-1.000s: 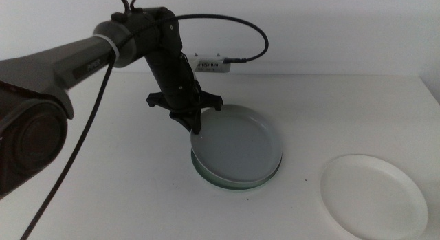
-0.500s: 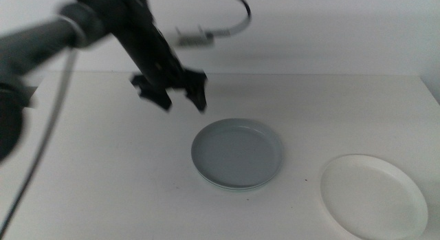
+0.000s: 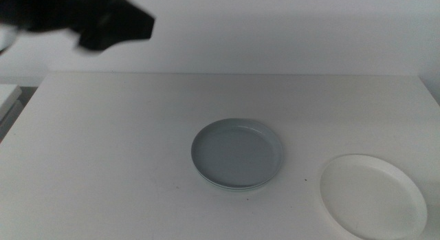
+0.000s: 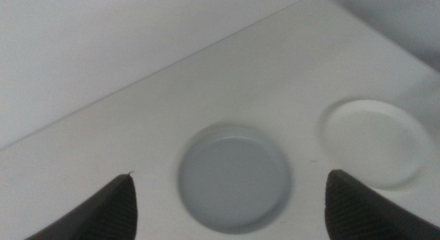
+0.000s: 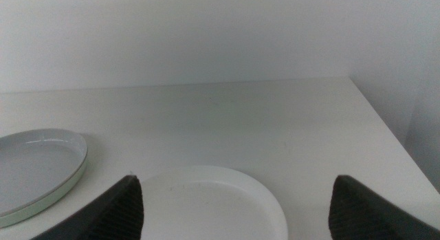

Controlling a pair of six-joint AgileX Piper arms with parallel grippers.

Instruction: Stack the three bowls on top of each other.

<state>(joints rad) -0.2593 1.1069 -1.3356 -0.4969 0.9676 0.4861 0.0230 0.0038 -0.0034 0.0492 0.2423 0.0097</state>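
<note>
The pale grey bowl (image 3: 237, 153) lies flat inside the mint green bowl (image 3: 236, 188), of which only a thin rim shows, at the table's middle. The white bowl (image 3: 372, 195) sits alone at the front right. My left gripper (image 3: 113, 23) is a dark blur high at the far left, well away from the stack. In the left wrist view the left gripper (image 4: 232, 175) is open and empty, with the grey bowl (image 4: 234, 181) far below it. The right gripper (image 5: 237, 178) is open, short of the white bowl (image 5: 213, 202) and pointing nearly level towards it, with the mint green rim (image 5: 67, 187) off to one side.
The white table (image 3: 124, 150) meets a pale wall at the back. Its right edge runs close to the white bowl, and its left edge shows at the far left of the middle view.
The left gripper let go of the grey bowl, which settled flat on the green one. The arm then rose and swung away to the far left.
</note>
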